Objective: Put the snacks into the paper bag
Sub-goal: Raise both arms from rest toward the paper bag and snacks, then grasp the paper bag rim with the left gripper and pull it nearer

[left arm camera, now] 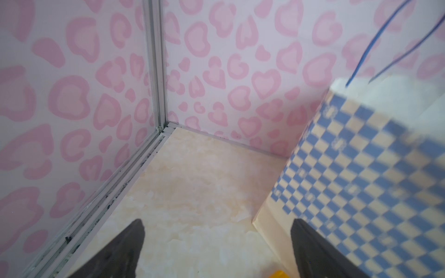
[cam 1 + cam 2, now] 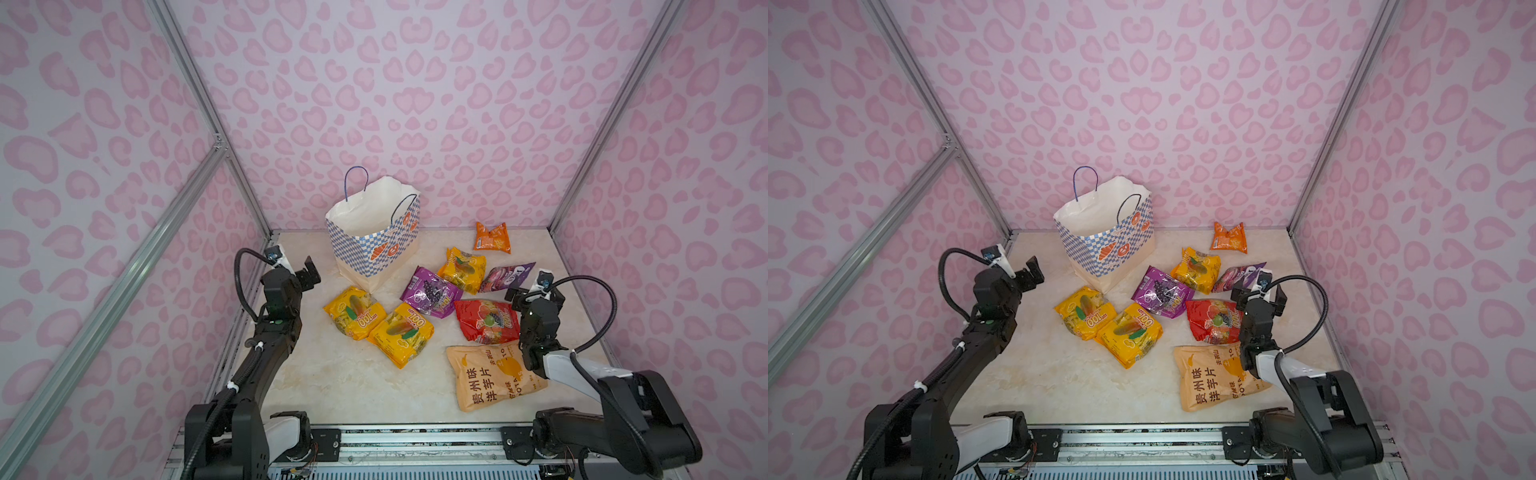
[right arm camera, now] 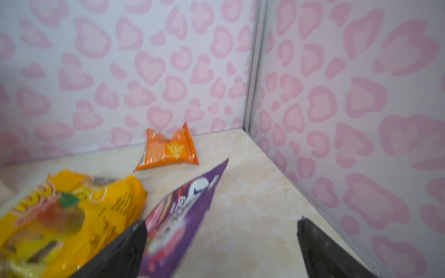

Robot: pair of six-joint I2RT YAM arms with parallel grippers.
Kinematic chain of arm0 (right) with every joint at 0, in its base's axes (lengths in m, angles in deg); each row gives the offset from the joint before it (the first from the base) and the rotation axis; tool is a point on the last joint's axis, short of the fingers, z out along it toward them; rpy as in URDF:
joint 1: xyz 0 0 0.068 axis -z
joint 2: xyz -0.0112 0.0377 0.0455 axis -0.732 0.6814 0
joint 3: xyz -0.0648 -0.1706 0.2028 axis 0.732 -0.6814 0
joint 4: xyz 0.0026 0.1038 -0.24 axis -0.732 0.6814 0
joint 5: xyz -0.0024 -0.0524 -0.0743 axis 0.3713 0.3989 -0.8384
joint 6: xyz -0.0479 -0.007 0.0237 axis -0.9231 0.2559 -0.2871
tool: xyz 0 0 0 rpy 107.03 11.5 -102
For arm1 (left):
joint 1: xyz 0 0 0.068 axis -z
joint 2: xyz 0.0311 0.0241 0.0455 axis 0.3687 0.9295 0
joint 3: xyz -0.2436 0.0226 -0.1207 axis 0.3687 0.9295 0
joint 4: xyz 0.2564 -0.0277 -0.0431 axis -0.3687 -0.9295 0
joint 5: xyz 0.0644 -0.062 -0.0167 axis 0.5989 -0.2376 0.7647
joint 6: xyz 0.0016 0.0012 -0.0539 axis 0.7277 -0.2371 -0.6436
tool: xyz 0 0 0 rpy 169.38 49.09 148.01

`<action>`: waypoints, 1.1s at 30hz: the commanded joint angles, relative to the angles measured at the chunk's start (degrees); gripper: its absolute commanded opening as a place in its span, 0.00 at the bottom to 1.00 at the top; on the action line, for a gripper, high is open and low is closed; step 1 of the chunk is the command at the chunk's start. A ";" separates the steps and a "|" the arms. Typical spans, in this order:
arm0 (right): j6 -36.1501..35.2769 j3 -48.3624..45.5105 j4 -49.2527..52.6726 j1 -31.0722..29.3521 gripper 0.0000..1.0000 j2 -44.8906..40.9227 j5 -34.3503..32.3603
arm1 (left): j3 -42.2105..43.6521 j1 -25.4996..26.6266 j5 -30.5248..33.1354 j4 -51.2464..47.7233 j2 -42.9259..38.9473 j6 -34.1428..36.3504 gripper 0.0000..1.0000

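Both top views show the paper bag [image 2: 370,249] [image 2: 1104,249] upright, mouth open, blue-checkered with orange pastries above a cream base. The left gripper [image 1: 216,221] and right gripper [image 3: 222,221] gape empty.

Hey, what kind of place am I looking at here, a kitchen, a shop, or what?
Most likely a robot test booth, not a kitchen or shop: two black robot arms mounted on a metal rail, pink heart-print walls in aluminium framing, and a marble-look tabletop holding snacks and a paper bag.
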 commanded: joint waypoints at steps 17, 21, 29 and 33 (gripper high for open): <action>29.31 14.65 45.76 6.23 1.00 -11.04 18.04 | -67.14 8.89 -18.26 -69.38 32.81 -34.04 0.88; 26.57 14.03 47.73 1.38 1.00 -14.27 15.93 | -79.04 9.89 -16.99 -75.64 41.16 -35.27 0.83; 25.17 12.94 49.92 -4.04 1.00 -17.19 14.24 | -88.29 10.68 -16.31 -79.33 50.73 -37.73 0.66; 24.01 12.91 51.01 -6.21 1.00 -17.97 13.81 | -90.26 10.47 -16.11 -79.40 53.08 -38.28 0.56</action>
